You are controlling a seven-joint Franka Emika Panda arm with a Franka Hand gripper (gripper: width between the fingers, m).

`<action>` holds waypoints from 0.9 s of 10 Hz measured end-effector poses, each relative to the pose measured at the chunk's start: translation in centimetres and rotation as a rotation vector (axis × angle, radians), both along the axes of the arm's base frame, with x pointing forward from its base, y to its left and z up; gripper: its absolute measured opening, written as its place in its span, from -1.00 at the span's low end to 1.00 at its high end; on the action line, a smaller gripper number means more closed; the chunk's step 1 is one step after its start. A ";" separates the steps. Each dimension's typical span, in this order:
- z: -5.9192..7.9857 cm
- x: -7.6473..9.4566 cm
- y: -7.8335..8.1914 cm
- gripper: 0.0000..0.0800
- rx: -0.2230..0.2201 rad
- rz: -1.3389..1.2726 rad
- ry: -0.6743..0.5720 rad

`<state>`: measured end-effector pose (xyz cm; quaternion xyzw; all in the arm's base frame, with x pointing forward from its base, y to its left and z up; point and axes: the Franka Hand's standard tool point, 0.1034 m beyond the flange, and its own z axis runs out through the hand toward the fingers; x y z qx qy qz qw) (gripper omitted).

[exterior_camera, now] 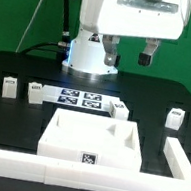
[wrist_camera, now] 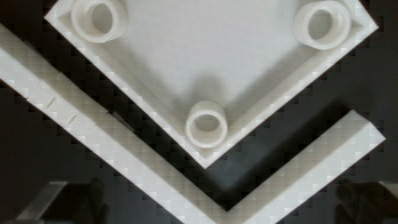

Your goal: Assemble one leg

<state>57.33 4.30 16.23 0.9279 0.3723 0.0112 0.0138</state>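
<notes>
Several legs, small white blocky pegs, stand on the black table in the exterior view: two at the left (exterior_camera: 9, 88) (exterior_camera: 33, 94), one right of the marker board (exterior_camera: 119, 109), one at the far right (exterior_camera: 175, 119). The large white square panel (exterior_camera: 93, 144) lies in the front middle. My gripper (exterior_camera: 128, 59) hangs high above the table behind the panel, open and empty. In the wrist view the panel (wrist_camera: 196, 65) shows a corner with round sockets (wrist_camera: 208, 123). My gripper (wrist_camera: 217, 205) holds nothing there, and its fingers (wrist_camera: 71, 198) are dim and blurred. No leg shows in the wrist view.
The marker board (exterior_camera: 81, 99) lies behind the panel. A white L-shaped wall runs along the table's front (exterior_camera: 69, 175) and the exterior view's right (exterior_camera: 179, 159); it shows as a V in the wrist view (wrist_camera: 107, 135). The robot base (exterior_camera: 88, 54) stands at the back.
</notes>
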 end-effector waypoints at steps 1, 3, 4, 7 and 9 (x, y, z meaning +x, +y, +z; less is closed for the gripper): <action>0.0 0.0 0.0 0.63 0.000 0.000 0.000; 0.0 0.0 0.0 0.63 0.000 0.000 0.000; 0.0 0.0 0.0 0.63 0.000 0.000 0.000; 0.0 0.0 0.0 0.63 0.000 0.000 0.000; 0.0 0.0 0.0 0.63 0.000 0.000 0.000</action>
